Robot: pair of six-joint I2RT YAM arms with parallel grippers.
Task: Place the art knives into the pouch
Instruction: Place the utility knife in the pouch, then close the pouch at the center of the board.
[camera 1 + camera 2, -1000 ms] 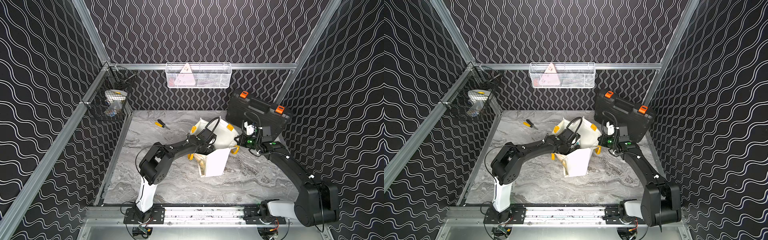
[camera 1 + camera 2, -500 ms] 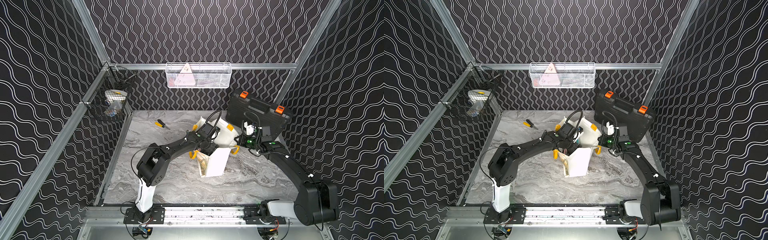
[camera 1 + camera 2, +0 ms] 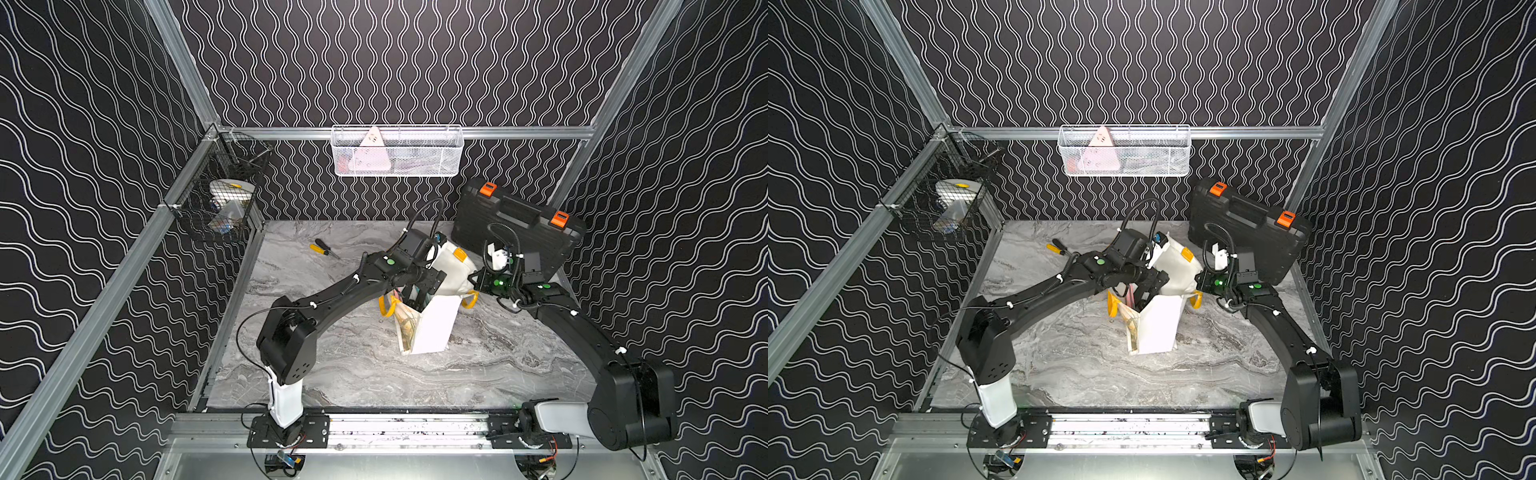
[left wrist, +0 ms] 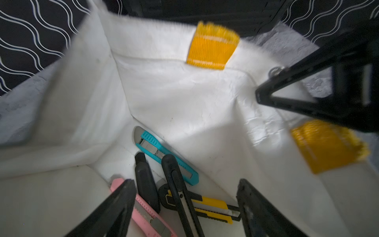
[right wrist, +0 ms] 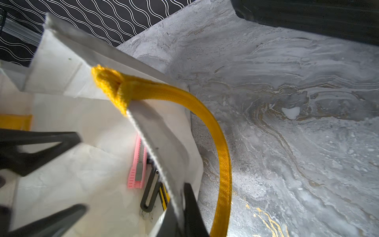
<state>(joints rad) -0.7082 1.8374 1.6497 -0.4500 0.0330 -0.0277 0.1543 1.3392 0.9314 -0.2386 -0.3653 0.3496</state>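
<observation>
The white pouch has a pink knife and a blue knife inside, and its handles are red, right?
Not quite. The handles are yellow, not red; the right wrist view shows one clearly. The white pouch does have a pink knife and a blue knife inside.

White cloth pouch (image 3: 434, 328) standing upright, mouth open, art knives (image 4: 150, 139) lying inside

Logging pouch (image 3: 434, 328) standing upright on table (image 3: 353, 374), art knives (image 4: 176, 184) lying inside on its floor. Placing hard case (image 3: 515, 224) just behind at 1 o'clock, screwdriver (image 3: 322, 249) lying on table at 10 o'clock, mesh basket (image 3: 216, 212) hanging farther out at 10 on side rail (image 3: 124, 266), wire basket (image 3: 415, 158) hanging at 12 on back rail (image 3: 519, 132).
</observation>
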